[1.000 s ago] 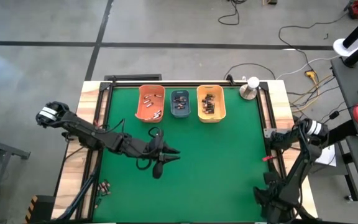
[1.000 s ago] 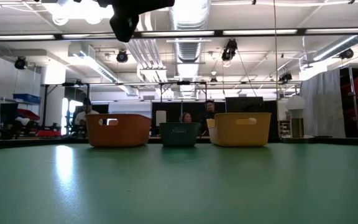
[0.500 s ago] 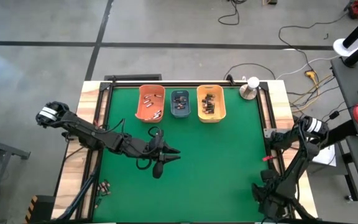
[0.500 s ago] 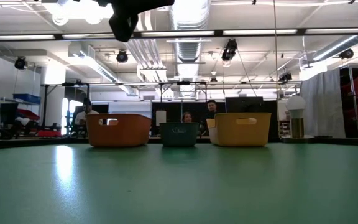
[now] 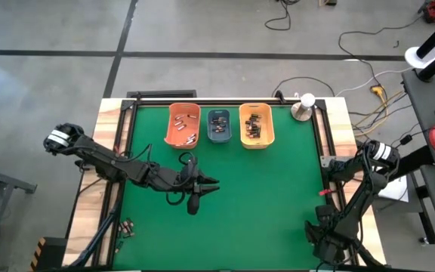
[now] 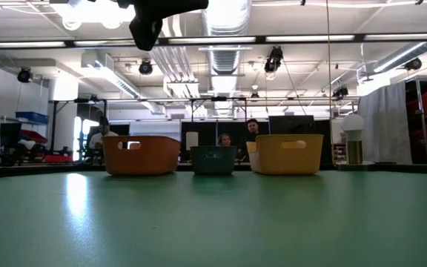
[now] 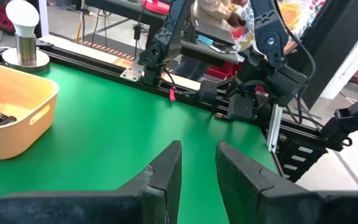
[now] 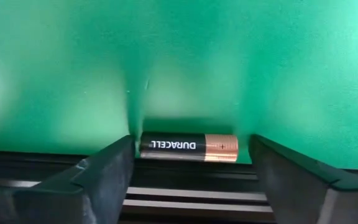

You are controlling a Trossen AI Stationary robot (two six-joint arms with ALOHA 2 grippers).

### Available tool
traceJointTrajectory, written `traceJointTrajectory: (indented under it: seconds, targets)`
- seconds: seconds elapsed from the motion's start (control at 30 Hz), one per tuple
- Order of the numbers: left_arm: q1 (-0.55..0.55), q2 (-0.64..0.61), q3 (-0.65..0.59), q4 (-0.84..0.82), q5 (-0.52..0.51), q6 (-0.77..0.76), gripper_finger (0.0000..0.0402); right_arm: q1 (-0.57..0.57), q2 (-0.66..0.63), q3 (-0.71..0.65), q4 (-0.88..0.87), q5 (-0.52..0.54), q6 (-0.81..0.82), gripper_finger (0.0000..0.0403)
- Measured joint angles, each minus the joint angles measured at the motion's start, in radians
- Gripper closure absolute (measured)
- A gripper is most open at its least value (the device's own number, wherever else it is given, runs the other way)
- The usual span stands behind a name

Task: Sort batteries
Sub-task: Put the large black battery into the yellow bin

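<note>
From above the left gripper [image 5: 211, 183] hangs mid-mat below 3 bins [image 5: 218, 125] holding batteries [image 5: 254, 125], its wrist view shows fingers [image 7: 166, 174] slightly apart, empty, while right gripper [image 8: 188, 163] straddles a Duracell battery [image 8: 189, 147], open wide.

An orange bin [image 5: 183, 125], a blue-grey bin [image 5: 218, 125] and a yellow-orange bin [image 5: 256, 125] stand in a row at the green table's [image 5: 263, 196] far edge; a white bulb lamp [image 5: 303, 107] stands near its corner; people [image 6: 237, 136] show beyond.
</note>
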Motion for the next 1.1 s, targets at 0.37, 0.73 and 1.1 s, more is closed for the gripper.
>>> traceJointTrajectory:
  seconds: [0.37, 0.73, 1.1]
  targets:
    - [0.0, 0.0, 0.0, 0.0, 0.001, 0.0, 0.0322, 0.001, -0.003, -0.007, 0.004, -0.002, 0.033, 0.0172]
    - [-0.001, -0.008, -0.001, -0.005, 0.02, 0.0, 0.0322, -0.155, -0.027, 0.109, -0.159, 0.068, -0.063, 0.0174]
    - [-0.002, -0.011, -0.001, -0.01, 0.089, -0.003, 0.0322, -0.612, -0.029, 0.39, -0.291, 0.333, -0.431, 0.0175]
